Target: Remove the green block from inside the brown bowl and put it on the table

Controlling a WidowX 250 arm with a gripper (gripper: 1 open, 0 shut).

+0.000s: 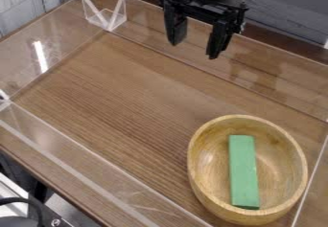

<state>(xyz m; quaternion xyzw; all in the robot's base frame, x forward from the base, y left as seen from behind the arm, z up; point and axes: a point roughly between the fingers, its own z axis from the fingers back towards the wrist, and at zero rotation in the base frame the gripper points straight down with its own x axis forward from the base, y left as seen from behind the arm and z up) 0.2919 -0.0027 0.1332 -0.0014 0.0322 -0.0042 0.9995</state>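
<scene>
With the gripper (200, 37) held at upper centre, jaws spread and empty, and the green block (243, 171) lying flat inside the brown bowl (205, 150) at lower right, a misaligned descent could strike the rim and shift it.

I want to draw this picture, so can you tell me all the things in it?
green block: one, bright green, lying inside the bowl.
brown bowl: one, light tan wood, near right corner of the table.
table: one, brown wood grain.
clear plastic walls: see-through, around the table's edges.
gripper: one, black, open, hanging over the far side of the table, holding nothing.
</scene>
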